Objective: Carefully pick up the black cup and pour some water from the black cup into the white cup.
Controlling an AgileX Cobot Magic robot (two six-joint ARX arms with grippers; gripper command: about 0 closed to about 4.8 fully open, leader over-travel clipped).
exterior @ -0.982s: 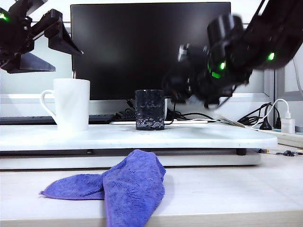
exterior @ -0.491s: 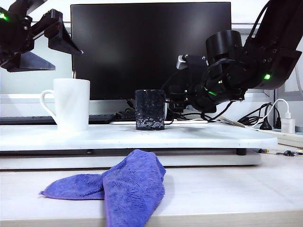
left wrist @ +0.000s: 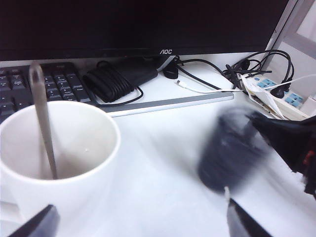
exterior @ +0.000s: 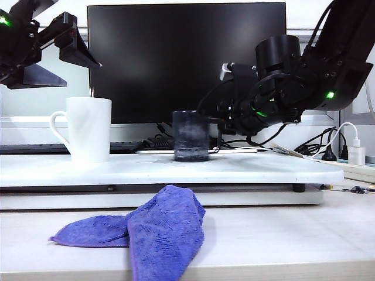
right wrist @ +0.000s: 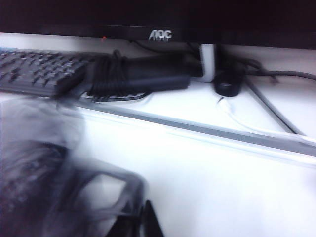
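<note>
Now right gripper (exterior: 214, 126) against black cup (exterior: 190, 136).

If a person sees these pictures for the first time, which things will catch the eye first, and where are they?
The blurred black cup stands mid-board before the dark monitor, with the right pincer at its right side. The white cup stands at the left, under the open left pincer, with a metal rod standing in it. A purple cloth lies crumpled in front.

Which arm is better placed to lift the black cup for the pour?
The right. The right gripper is level beside the black cup, jaws closing at it. The left gripper hangs open, high over the white cup, well away.
</note>
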